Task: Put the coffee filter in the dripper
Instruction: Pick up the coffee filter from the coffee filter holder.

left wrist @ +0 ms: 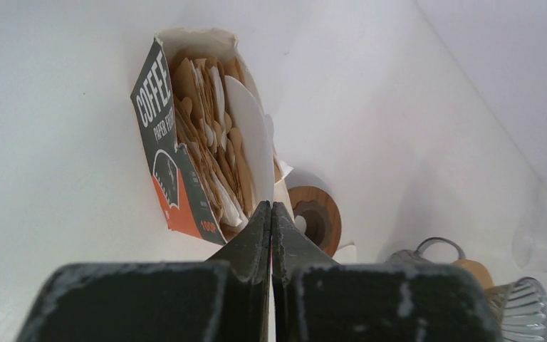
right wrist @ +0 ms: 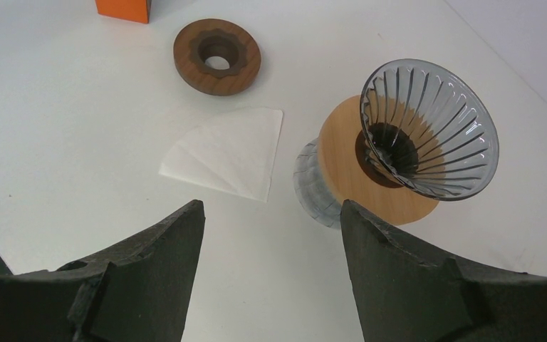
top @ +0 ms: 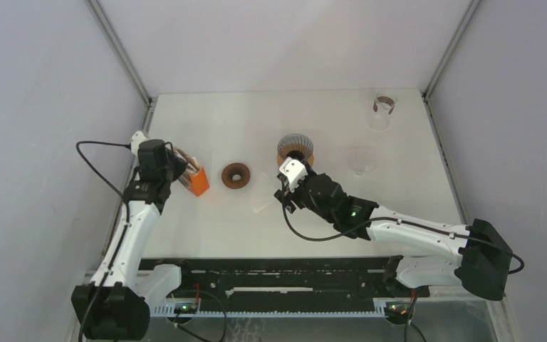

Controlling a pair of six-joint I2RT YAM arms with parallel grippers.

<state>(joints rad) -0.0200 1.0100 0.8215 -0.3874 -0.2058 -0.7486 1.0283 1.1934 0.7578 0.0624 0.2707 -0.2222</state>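
Note:
A white folded coffee filter (right wrist: pixel 226 152) lies flat on the table (top: pixel 206 228), also seen from above (top: pixel 263 204). The dripper (right wrist: pixel 427 139), a ribbed glass cone on a wooden collar, stands just right of it (top: pixel 295 148). My right gripper (right wrist: pixel 271 206) hovers open in front of both, nothing between its fingers (top: pixel 285 199). An orange and black box of coffee filters (left wrist: pixel 178 164) stands at the left (top: pixel 198 182). My left gripper (left wrist: pixel 271 206) is shut, its tips at a white filter (left wrist: pixel 246 135) sticking out of the box; whether paper is pinched does not show.
A dark wooden ring (top: pixel 236 175) lies between the box and the dripper. Two clear glass vessels stand at the back right, one with a brown band (top: pixel 382 108) and one lower (top: pixel 361 160). Walls close the table on three sides.

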